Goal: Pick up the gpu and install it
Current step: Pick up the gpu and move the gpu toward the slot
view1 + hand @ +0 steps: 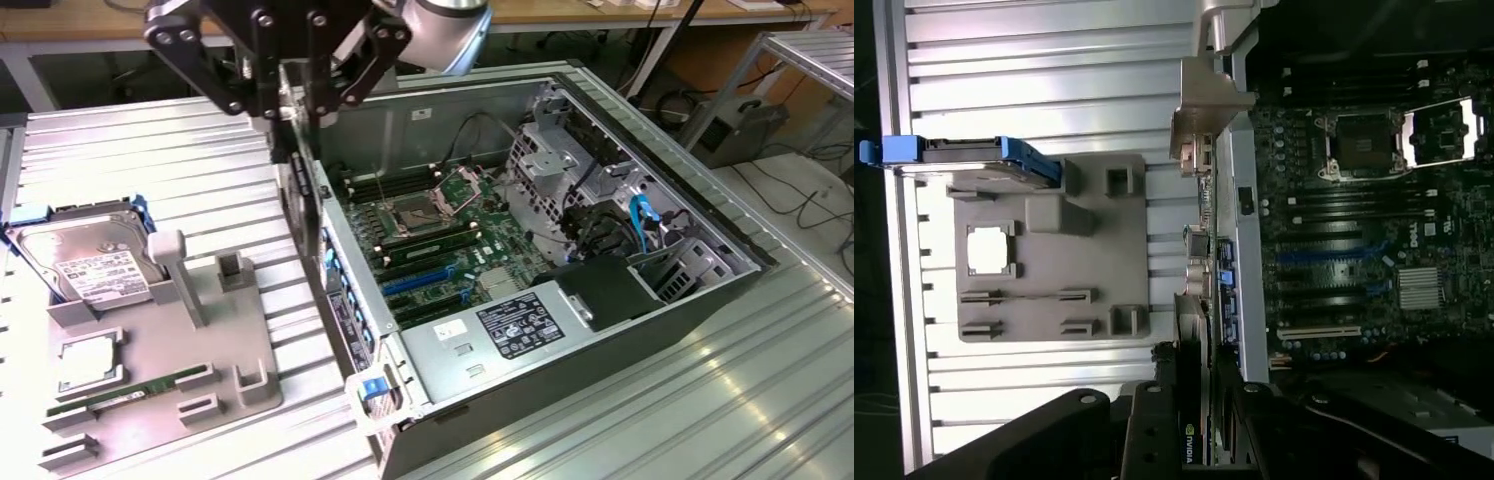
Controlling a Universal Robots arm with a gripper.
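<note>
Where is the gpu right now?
The gpu hangs edge-on in the hand, over the open computer case's wall at the exterior view's left, between the motherboard and the grey parts tray.

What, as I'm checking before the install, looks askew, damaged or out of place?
Nothing stands out. The gpu hangs upright in the pincer above the edge of the case, and parts on the tray sit in their holders.
</note>
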